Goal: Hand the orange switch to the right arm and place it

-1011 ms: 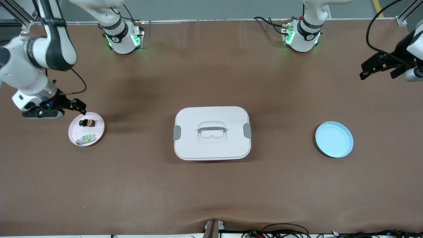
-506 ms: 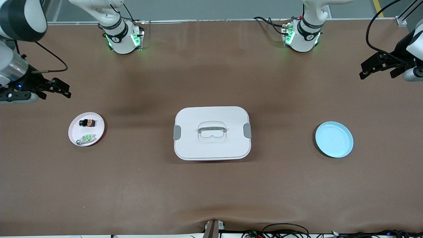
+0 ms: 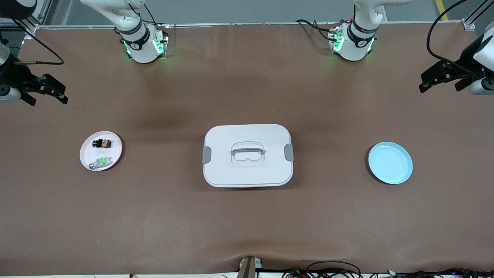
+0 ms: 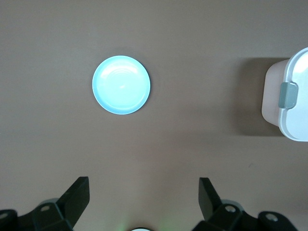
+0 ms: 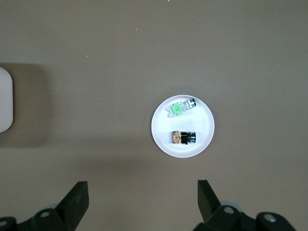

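Note:
The orange switch (image 3: 102, 143) is a tiny black part with an orange centre. It lies on the pale pink plate (image 3: 88, 154) toward the right arm's end of the table and shows in the right wrist view (image 5: 183, 137). My right gripper (image 3: 50, 90) is open and empty, up in the air over the table's edge at that end, well clear of the plate. My left gripper (image 3: 438, 77) is open and empty, up over the left arm's end of the table. The light blue plate (image 3: 390, 162) is empty and shows in the left wrist view (image 4: 121, 84).
A pale grey part with a green centre (image 3: 101, 161) lies on the pink plate, nearer the front camera than the orange switch. A white lidded box with grey clips and a handle (image 3: 247, 155) stands in the middle of the table.
My right gripper has risen from beside the pink plate and drawn back toward the table's edge, open and empty. The switch stays on the plate. The left arm has not moved.

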Available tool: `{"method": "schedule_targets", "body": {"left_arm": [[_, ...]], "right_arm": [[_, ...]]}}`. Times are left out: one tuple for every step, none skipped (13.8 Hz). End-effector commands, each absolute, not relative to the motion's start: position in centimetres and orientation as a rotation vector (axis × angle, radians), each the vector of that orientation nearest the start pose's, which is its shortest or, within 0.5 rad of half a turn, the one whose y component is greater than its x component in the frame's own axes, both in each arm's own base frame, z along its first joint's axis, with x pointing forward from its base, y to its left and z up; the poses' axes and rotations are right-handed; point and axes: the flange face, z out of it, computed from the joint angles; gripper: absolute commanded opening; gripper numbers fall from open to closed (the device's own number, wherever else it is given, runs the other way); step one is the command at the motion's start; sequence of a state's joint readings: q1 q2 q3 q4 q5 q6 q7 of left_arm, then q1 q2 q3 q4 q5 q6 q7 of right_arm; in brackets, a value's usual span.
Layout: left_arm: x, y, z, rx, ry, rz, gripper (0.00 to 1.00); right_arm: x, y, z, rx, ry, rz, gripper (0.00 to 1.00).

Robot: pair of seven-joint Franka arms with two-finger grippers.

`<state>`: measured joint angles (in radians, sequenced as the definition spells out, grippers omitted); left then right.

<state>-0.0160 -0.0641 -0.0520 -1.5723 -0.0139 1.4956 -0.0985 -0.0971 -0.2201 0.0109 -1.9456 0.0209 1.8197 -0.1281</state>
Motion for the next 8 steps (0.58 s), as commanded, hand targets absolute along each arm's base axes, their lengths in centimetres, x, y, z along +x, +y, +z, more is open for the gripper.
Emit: {"method": "schedule_targets", "body": {"left_arm": [[51.74,-3.93,65.67,-3.142,-0.026,0.020,1.00],[51.74,-3.95,65.67,-3.144,-0.026,0.020,1.00],[51.74,-3.93,65.67,-3.142,-0.026,0.020,1.00],[51.74,-3.93,65.67,-3.142,-0.026,0.020,1.00],[51.79,-3.94,65.66,-3.142,-0.026,0.020,1.00],[51.79,-3.94,65.66,-3.142,-0.026,0.020,1.00],[51.78,-4.01,65.59,-3.142,-0.024,0.022,1.00],[51.74,-3.93,65.67,-3.142,-0.026,0.020,1.00]], "right_arm": [[50.07,-4.04,58.90,-3.128,-0.042,-0.144,1.00],[50.11,-4.05,58.82,-3.128,-0.042,-0.142,1.00],[50.11,-4.05,58.82,-3.128,-0.042,-0.141,1.00],[50.13,-4.05,58.91,-3.129,-0.045,-0.146,1.00],[50.16,-3.89,58.99,-3.129,-0.047,-0.149,1.00],[50.14,-4.05,58.99,-3.129,-0.042,-0.149,1.00],[50.22,-4.00,58.94,-3.130,-0.045,-0.151,1.00],[50.26,-3.72,59.09,-3.130,-0.057,-0.156,1.00]]}}
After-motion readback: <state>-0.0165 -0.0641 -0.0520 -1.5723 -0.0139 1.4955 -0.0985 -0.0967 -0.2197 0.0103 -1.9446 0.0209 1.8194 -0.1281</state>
